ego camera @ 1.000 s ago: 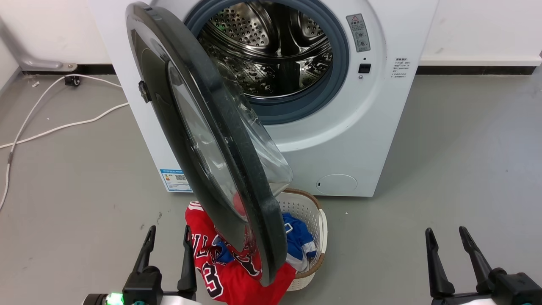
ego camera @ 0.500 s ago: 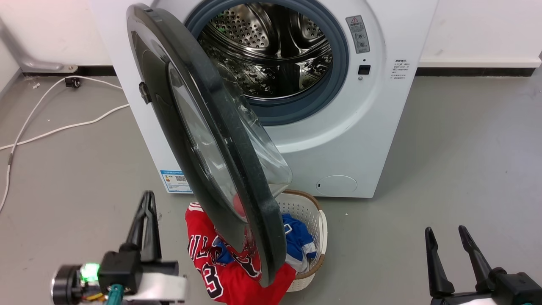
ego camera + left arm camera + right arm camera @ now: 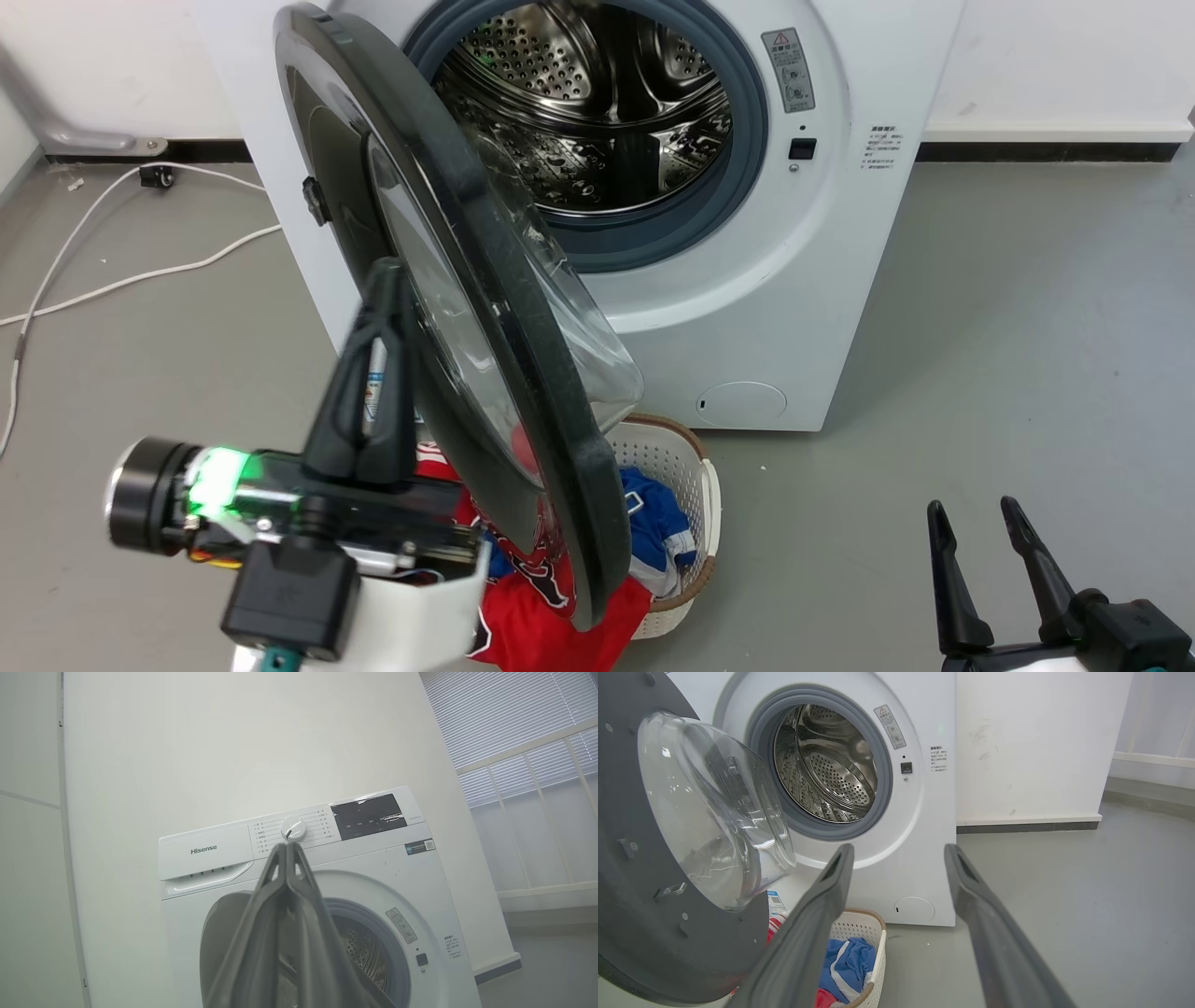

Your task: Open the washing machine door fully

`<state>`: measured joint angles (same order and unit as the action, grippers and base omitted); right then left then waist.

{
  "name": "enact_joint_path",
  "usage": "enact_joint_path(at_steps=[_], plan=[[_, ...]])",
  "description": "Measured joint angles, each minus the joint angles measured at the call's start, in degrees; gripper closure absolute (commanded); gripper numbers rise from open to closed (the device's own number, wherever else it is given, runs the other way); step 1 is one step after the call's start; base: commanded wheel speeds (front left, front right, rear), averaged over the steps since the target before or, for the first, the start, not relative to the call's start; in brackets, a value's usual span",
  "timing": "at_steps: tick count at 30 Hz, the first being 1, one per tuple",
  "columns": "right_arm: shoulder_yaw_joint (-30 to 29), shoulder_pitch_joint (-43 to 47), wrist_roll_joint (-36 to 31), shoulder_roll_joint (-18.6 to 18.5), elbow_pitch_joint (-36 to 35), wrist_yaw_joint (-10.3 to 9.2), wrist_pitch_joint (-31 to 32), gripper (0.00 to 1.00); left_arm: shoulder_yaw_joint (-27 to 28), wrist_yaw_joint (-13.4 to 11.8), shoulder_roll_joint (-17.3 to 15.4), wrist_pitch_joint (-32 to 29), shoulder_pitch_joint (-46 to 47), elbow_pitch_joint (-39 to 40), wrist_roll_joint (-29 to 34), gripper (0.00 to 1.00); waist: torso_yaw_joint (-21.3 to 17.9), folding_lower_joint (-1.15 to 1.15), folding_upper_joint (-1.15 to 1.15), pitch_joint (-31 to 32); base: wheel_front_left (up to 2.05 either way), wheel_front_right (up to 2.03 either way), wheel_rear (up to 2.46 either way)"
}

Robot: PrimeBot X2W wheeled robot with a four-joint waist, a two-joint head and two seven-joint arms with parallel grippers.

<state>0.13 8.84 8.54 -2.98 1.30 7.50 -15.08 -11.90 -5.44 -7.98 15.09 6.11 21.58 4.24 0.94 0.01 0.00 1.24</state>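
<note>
The washing machine (image 3: 822, 280) stands against the wall, its steel drum exposed. The washing machine door (image 3: 523, 308), a black disc with a clear glass bowl (image 3: 714, 812), hangs partly open and is edge-on in the head view. My left gripper (image 3: 385, 271) is raised just left of the door's outer face with its fingers pressed together on nothing; whether it touches the door I cannot tell. In the left wrist view the left gripper (image 3: 287, 845) points up at the machine's control dial. My right gripper (image 3: 971, 509) is open, low at the right, away from the door, and the right gripper (image 3: 899, 849) faces the machine's front.
A white laundry basket (image 3: 686, 448) holding red and blue clothes sits on the floor under the door's lower edge. White cables (image 3: 140, 275) trail over the grey floor left of the machine. Open floor lies to the right.
My left gripper has shut, tilted upward and risen from the lower left up beside the door's outer face. The door and right gripper stay put.
</note>
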Motion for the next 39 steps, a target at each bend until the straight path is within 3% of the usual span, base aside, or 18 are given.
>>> enact_joint_path(at_steps=[11, 24, 39], plan=[[0.5, -0.1, 0.1, 0.0, 0.1, 0.0, 0.0, 0.0, -11.9, 2.1, 1.0, 0.0, 4.9, 4.7, 0.5, 1.0, -0.1, 0.0, 0.0, -0.3, 0.0, 0.0, 0.0], [1.6, -0.7, 0.1, 0.0, 0.2, 0.0, 0.0, 0.0, -24.7, 4.5, 2.8, 0.0, 7.4, -0.3, -1.5, 1.0, -0.8, -0.01, 0.0, -1.2, 0.0, 0.0, 0.0], [2.4, -2.2, 0.0, 0.0, 0.2, 0.0, 0.0, 0.0, -30.6, 4.7, 2.9, 0.0, 6.4, -6.9, -3.6, 1.0, -1.2, 0.0, 0.0, -3.9, 0.0, 0.0, 0.0]])
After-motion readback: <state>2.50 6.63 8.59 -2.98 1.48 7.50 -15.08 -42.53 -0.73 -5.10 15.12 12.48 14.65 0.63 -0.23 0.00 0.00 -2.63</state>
